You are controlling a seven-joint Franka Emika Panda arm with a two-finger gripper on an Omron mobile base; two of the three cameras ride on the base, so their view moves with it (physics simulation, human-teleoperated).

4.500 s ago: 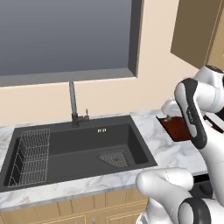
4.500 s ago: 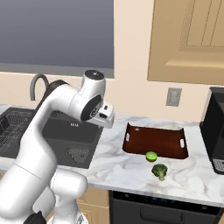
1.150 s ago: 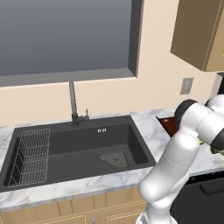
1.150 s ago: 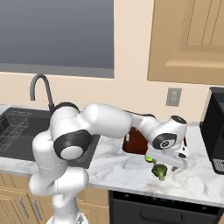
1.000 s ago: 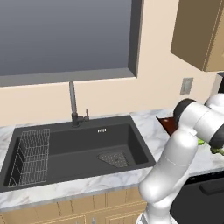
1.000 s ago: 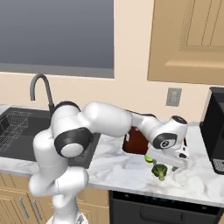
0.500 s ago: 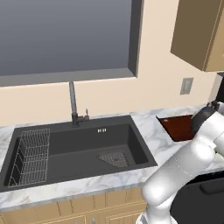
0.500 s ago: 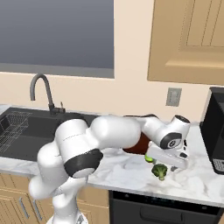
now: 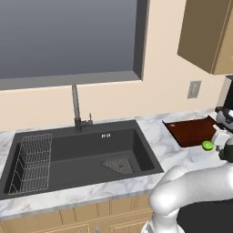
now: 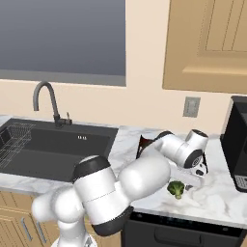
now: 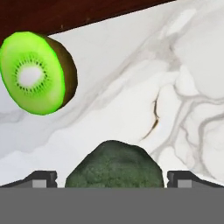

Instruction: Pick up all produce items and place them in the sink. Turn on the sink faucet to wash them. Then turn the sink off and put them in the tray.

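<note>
Marble counter carries broccoli, kiwi half.

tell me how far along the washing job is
Done: nothing yet; the sink holds no produce. In hand: the open claw straddles the broccoli on the counter, with no grip yet. Left: move it and the kiwi half beside the tray to the sink, run the faucet, shut it off, then tray both.
</note>
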